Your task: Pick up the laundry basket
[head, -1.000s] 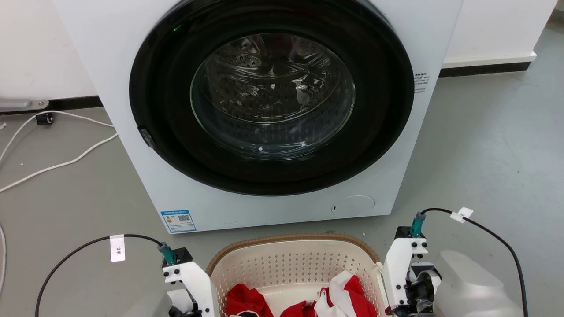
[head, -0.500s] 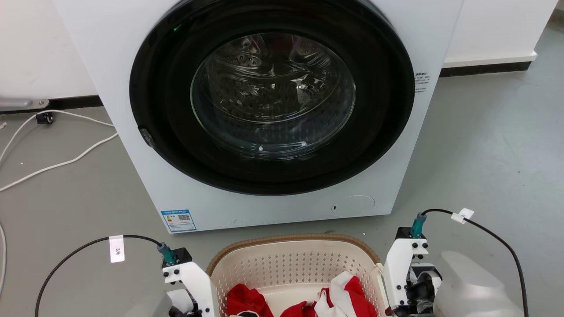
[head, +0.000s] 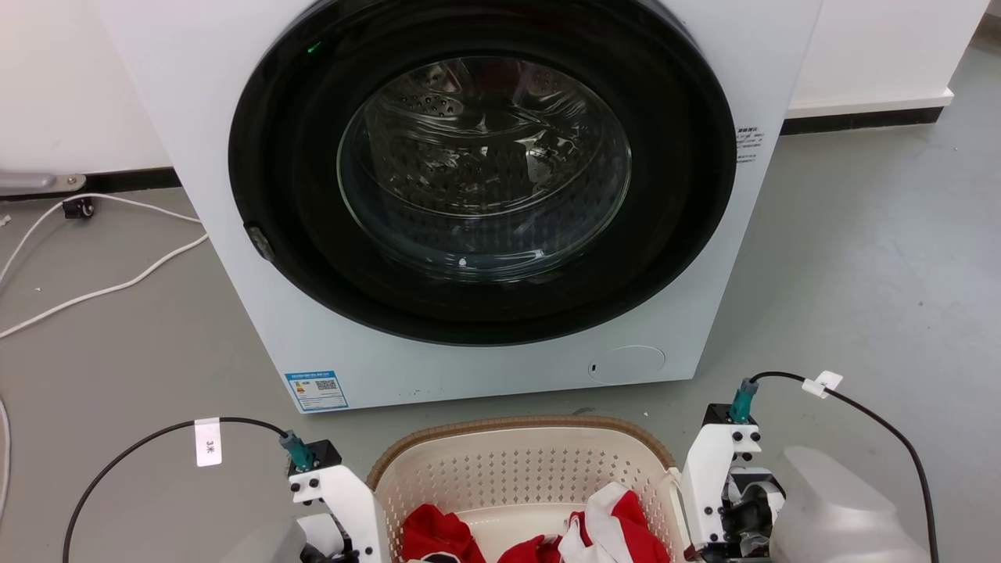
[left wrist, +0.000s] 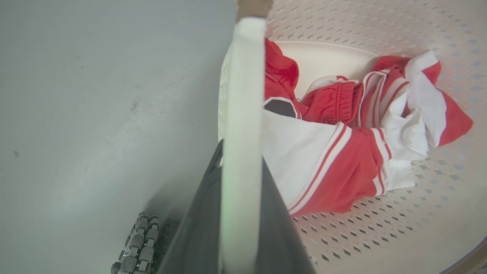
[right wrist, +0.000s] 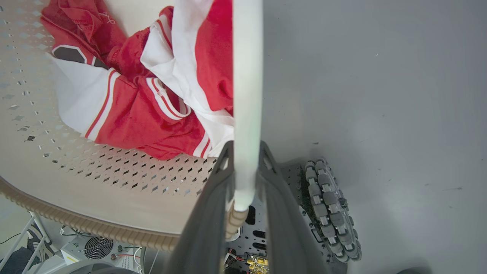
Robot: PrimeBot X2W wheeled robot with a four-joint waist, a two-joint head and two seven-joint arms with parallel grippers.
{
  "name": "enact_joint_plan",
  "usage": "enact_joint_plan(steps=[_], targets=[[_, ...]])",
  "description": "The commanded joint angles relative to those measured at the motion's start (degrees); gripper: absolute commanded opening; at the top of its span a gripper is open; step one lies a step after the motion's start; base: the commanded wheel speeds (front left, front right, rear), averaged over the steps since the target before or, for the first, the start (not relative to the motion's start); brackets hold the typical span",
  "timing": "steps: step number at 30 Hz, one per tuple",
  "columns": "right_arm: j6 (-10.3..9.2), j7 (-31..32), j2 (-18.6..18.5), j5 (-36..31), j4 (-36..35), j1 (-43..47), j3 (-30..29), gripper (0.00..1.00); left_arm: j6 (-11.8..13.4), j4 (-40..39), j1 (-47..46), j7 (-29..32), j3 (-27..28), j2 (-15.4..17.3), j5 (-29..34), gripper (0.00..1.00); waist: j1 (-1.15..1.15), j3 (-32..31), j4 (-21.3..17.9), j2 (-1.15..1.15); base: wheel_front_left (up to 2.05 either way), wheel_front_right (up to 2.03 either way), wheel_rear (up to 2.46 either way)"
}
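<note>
Washing machine (head: 485, 367) just beyond far rim of laundry basket (head: 516, 426), red-and-white clothes (head: 626, 516) inside, white cables (head: 102, 293) on floor (head: 860, 274) leftward, open floor rightward, left gripper (left wrist: 242, 156) and right gripper (right wrist: 245, 148) each clamped on a handle (left wrist: 243, 95).

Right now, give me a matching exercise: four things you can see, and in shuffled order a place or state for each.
Things:
1. washing machine door
2. red and white clothes
3. white cable
4. left claw

Places or states:
A. lying in the laundry basket
B. shut on the basket's white handle
C. on the grey floor
D. closed

Pairs: 1-D, 2-A, 3-C, 4-B
</note>
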Motion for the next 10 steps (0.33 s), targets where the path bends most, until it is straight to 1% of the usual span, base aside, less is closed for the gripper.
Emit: enact_joint_plan(steps=[1,10], targets=[[0.80,0.3,1.8,0.0,-0.6,0.5,-0.2,0.00,-0.4,-0.8,-0.7,-0.3,0.0,-1.6,-0.6,0.00,0.00,0.0,0.0,0.00,0.00,0.00,0.00],[0.80,0.4,1.8,-0.6,-0.6,0.5,-0.7,0.00,-0.4,-0.8,-0.8,-0.9,0.0,-1.6,-0.6,0.00,0.00,-0.1,0.2,0.00,0.00,0.00,0.00]])
